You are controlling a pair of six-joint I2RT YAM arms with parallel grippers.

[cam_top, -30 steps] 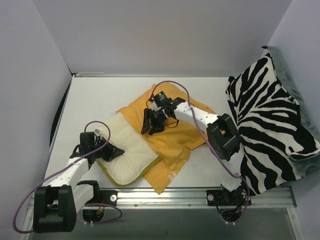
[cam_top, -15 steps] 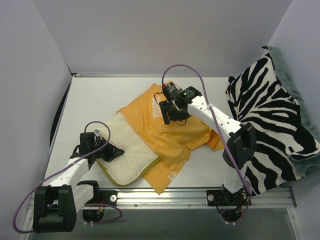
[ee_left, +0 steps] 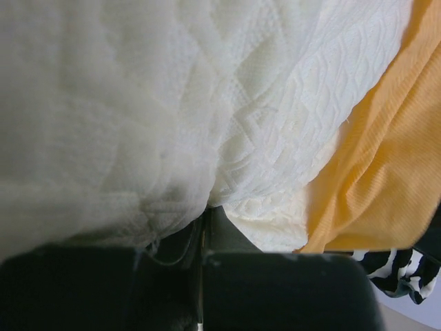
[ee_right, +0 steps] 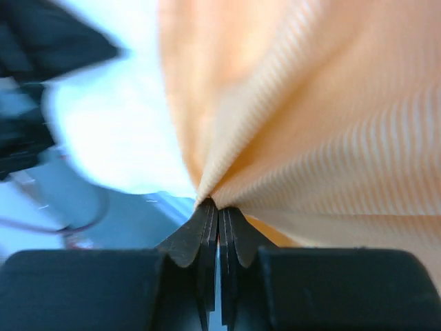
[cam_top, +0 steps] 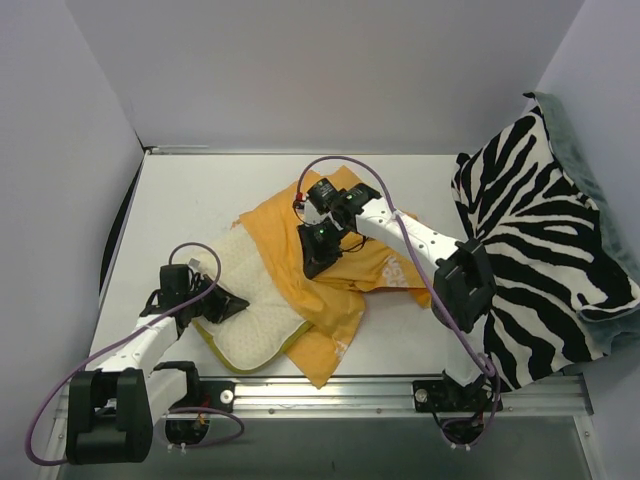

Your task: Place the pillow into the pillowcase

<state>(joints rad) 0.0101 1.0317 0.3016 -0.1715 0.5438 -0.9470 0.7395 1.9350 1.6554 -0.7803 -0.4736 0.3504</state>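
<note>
A: Checking R side first: clenched on what?
B: Pinched a fold of large orange fabric pillowcase (cam_top: 345,300) w/ right gripper (cam_top: 310,265), approx mid-table. Showed jaws pressed tight together in wrist view, w/ ribbed cloth fanning out from the tips.
A: And L?
B: Clamped left gripper (cam_top: 227,306) on middle of upper face of flat rectangular cream-white bumpy-textured pillow (cam_top: 255,300). Showed jaws closed at bottom of wrist view, w/ knit surface bulging right over them and orange cloth off to the R.
A: Located pillow where, exactly?
B: Lay flat on white table (cam_top: 200,190), front-left of centre, w/ yellow-green trim showing along near edge. Sat w/ far-right end covered by orange case, rest exposed. Couldn't tell whether tucked inside the opening or just beneath a layer.
A: And the case itself?
B: Sprawled rumpled across table centre, bunched up at the R grip, w/ one corner pointing toward near edge.
A: Noted anything else?
B: Spotted black-and-white zebra-striped cushion (cam_top: 540,250) propped at R wall, well apart from both grippers.
</note>
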